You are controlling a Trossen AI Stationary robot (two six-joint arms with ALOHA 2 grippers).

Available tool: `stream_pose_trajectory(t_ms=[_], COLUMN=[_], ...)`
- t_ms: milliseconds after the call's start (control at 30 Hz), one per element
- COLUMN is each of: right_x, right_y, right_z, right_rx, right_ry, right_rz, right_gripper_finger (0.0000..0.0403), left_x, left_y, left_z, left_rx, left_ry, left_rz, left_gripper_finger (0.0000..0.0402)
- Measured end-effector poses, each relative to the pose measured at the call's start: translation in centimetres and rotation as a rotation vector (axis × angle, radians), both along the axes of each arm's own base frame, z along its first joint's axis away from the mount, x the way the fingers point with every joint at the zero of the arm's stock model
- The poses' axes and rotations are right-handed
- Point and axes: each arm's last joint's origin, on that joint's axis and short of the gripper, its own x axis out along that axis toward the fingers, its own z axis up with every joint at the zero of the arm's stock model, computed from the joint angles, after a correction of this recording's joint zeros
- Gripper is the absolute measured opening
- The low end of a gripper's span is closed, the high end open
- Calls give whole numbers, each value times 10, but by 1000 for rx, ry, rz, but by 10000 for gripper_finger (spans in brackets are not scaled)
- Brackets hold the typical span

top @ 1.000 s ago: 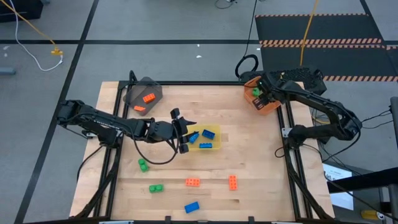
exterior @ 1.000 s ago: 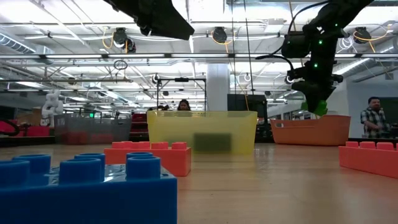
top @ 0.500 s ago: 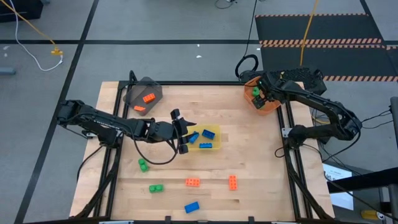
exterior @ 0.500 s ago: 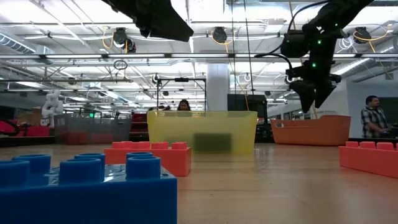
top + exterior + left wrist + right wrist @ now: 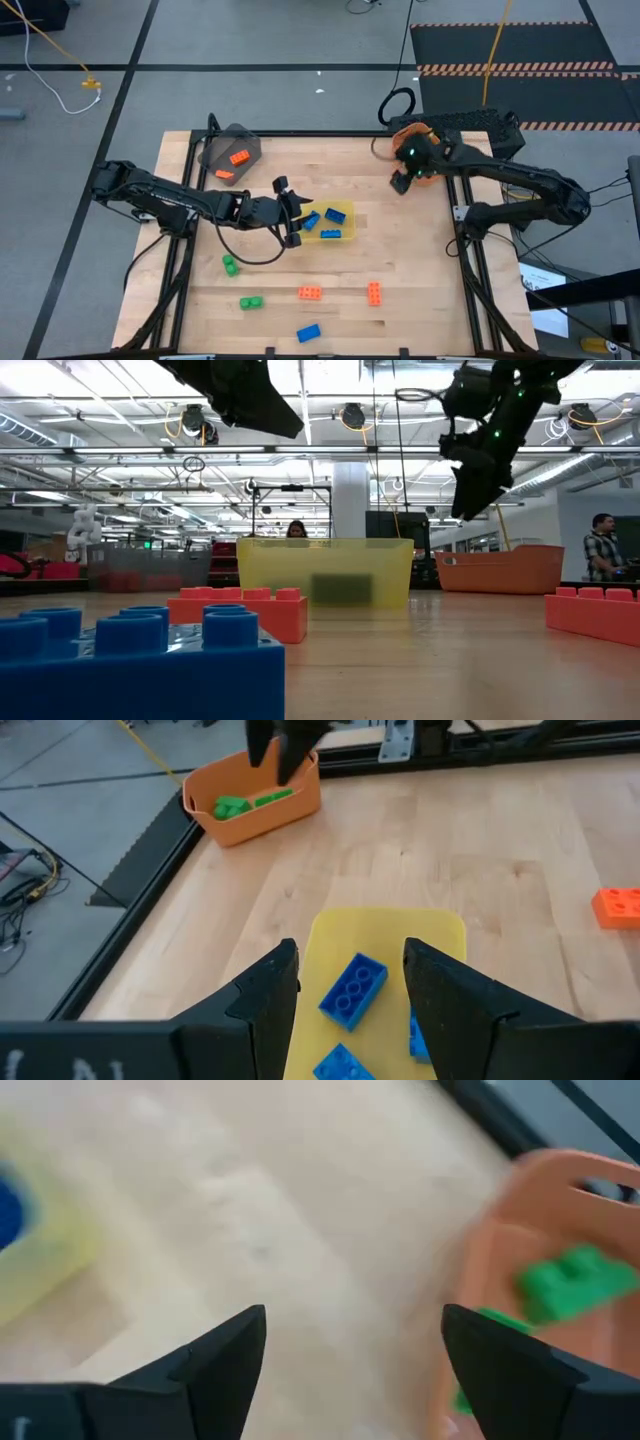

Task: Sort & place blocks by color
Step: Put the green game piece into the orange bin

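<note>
A pale wooden table framed in black rails stands on a grey workshop floor, carrying three bins: a shallow yellow plastic bin mid-table with blue studded bricks in it, a grey bin at the far left with two orange bricks, and an orange plastic bin at the far right corner with green bricks. A second ago the right gripper hung over the orange bin with a green piece between its fingers; now its fingers stand wide and empty, and it has swung off the bin toward mid-table, so that green brick looks delivered. The left gripper stays over the yellow bin's left edge, jaws partly apart and holding nothing. Along the near side, two green bricks, two orange bricks and one blue brick are left to sort.
</note>
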Motion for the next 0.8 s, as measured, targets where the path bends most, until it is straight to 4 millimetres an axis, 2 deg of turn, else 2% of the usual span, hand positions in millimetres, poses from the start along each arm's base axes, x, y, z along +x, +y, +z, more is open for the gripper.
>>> stream_pose_trajectory(t_ms=[267,500,633,800], right_x=[21,28,29,33], right_y=[54,100,122,149], right_z=[0,-1,0,-5], right_rx=[45,92,115,140], right_ry=[-22,-38,-68,-72], right_rz=[200,342,359,434], right_gripper_finger=[290,290,290,290], left_x=[0,1,3,1], left_y=[0,-1,-6,-11], left_z=[0,2,7,5], left_rx=[-7,-60,-94,-112], left_ry=[-2,-44,-110,-97], left_rz=[4,28,24,17], left_gripper_finger=[182,182,182,182])
